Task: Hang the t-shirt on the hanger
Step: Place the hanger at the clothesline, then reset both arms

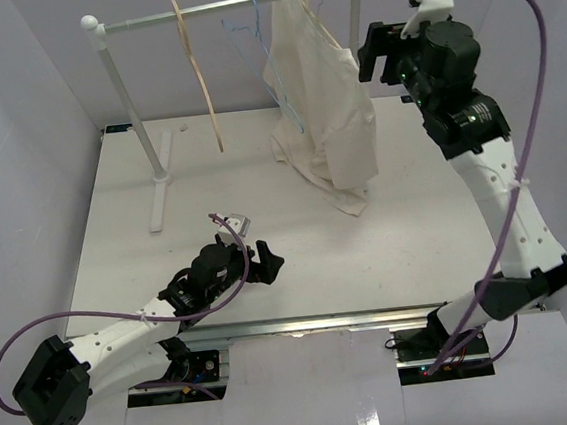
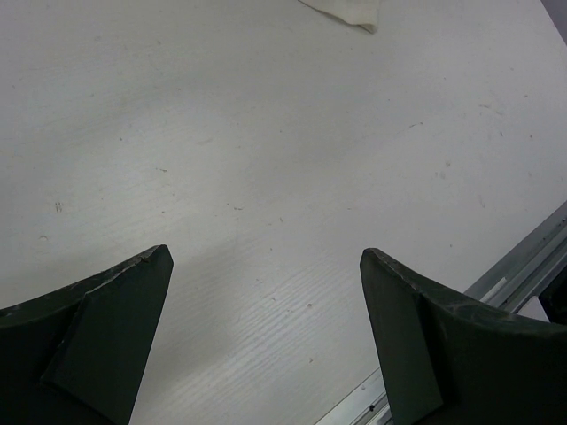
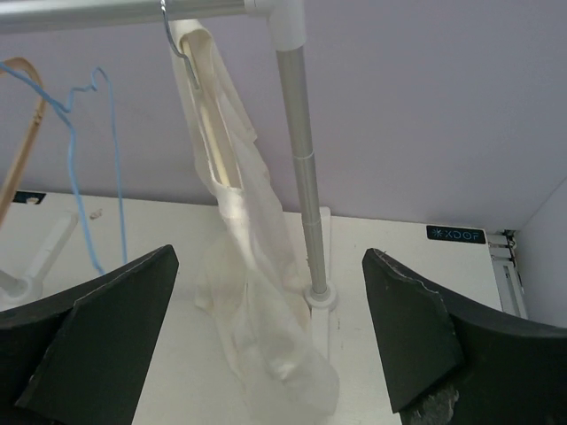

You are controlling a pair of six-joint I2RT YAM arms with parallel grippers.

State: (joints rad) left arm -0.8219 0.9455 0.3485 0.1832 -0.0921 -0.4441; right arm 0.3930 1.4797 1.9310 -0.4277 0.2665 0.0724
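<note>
Left gripper (image 1: 258, 258), lower centre of the top view: low over the worktop (image 1: 399, 262), jaws spread wide, nothing between them. Left wrist view shows bare white surface ahead, lightly scuffed, with a corner of the pale cloth at the top edge and a metal rail along the lower right edge.

T-shirt (image 1: 319, 109), upper right of centre in the top view: hangs from the rack rail (image 1: 214, 13) on the hanger (image 3: 217, 133). Long axis is vertical, neck up, with the hem end bunched and touching the worktop. Cloth is draped narrow and wrinkled.

In the right wrist view the hanger is seen nearly edge-on. Its pale arm slants down inside the neck opening, and the hook (image 3: 173, 35) is over the rail, close to the right post (image 3: 301, 159).

Right gripper (image 1: 367, 56), upper right: raised, just beside the shirt, jaws spread, holding nothing.

On the same rail, to the left: blue wire hanger (image 1: 263, 54), then tan wooden hanger (image 1: 200, 80).

Pale lilac walls (image 1: 23, 117) close the left and far sides.
</note>
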